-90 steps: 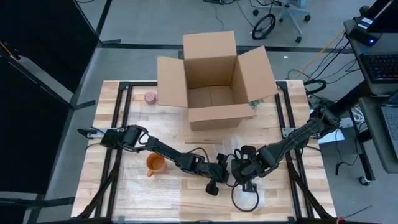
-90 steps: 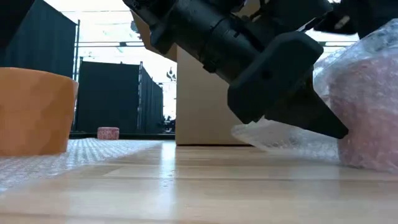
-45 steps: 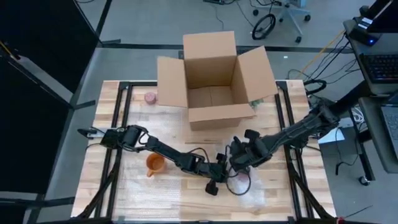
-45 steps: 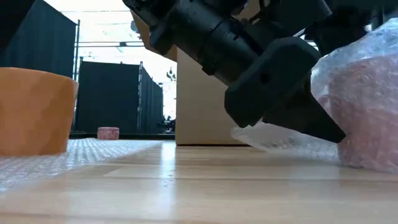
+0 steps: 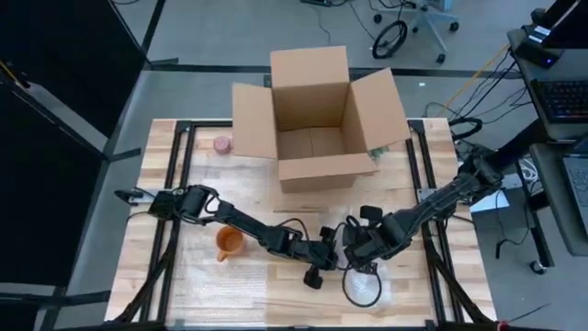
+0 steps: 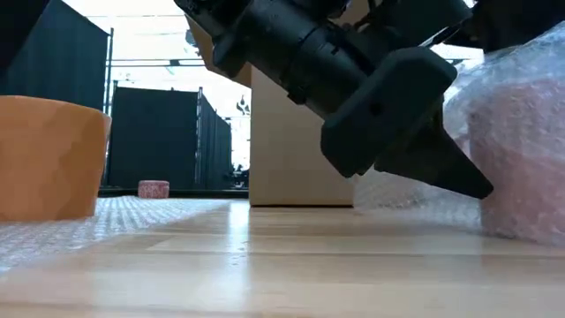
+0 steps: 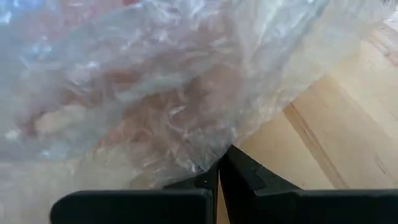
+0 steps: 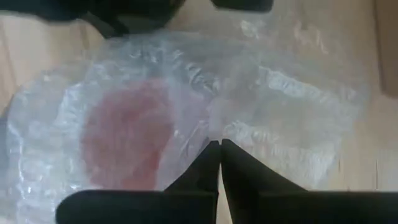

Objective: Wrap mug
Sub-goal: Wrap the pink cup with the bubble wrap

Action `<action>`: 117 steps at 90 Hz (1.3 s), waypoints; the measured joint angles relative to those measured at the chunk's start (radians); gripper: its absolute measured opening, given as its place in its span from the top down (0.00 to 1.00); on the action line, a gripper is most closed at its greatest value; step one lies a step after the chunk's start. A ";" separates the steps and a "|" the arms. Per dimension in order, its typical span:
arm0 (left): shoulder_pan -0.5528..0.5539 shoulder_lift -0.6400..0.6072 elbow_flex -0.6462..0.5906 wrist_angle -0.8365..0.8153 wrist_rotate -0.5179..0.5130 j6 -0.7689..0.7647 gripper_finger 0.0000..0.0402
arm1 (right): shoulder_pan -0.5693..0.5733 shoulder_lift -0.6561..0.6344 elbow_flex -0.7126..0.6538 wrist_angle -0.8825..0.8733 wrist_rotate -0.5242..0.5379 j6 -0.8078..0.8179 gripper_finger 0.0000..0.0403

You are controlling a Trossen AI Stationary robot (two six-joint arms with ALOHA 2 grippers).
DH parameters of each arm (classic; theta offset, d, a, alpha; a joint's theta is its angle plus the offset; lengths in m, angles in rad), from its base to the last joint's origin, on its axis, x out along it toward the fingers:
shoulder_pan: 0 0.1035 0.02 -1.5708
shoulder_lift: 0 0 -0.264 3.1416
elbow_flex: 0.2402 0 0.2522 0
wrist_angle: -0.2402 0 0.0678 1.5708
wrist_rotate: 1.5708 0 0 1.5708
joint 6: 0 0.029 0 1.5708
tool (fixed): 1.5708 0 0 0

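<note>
Bubble wrap (image 8: pixel 205 99), soft, light and slippery, is covering the pink mug (image 8: pixel 127 134) near the table's (image 5: pixel 184 294) front centre, both grippers (image 5: pixel 317 262) (image 5: pixel 363 253) pinching film edges with fingers together, so judging the rigid, fragile mug best gripped through loose folds, not the body.

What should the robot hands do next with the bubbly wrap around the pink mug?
Probably the right hand should fold its pinched flap of bubble wrap over the pink mug, while the left hand holds its edge. Both hands look shut on wrap, and the loose part lies beside the mug, not yet tight around it.
</note>
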 joint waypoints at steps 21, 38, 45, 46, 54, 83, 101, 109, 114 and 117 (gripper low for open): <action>0.000 0.000 0.000 0.000 0.000 0.000 1.00 | 0.029 0.001 -0.016 0.105 -0.017 -0.029 1.00; 0.000 0.000 0.000 -0.003 0.000 -0.001 1.00 | 0.033 0.002 -0.118 0.247 -0.063 -0.012 1.00; 0.000 0.000 0.000 -0.007 0.000 -0.001 1.00 | 0.033 0.002 -0.164 0.288 -0.067 0.012 1.00; 0.000 0.000 0.000 -0.007 0.000 -0.001 1.00 | 0.033 0.002 -0.170 0.295 -0.067 0.014 1.00; 0.001 0.000 0.000 -0.006 0.000 -0.001 1.00 | 0.033 0.002 -0.222 0.363 -0.078 0.020 1.00; 0.005 -0.001 0.000 -0.007 0.000 -0.002 1.00 | 0.032 -0.007 -0.404 0.571 -0.125 0.080 1.00; 0.005 -0.002 0.000 -0.004 0.000 -0.002 1.00 | 0.030 -0.006 -0.409 0.577 -0.140 0.080 1.00; 0.005 -0.002 0.000 -0.005 0.000 -0.003 1.00 | 0.030 0.004 -0.365 0.536 -0.144 0.062 1.00; 0.005 -0.002 0.000 -0.003 0.000 -0.005 1.00 | 0.030 0.008 -0.330 0.503 -0.146 0.047 1.00; 0.005 -0.002 0.000 -0.002 0.000 -0.005 1.00 | 0.029 0.011 -0.307 0.481 -0.147 0.036 1.00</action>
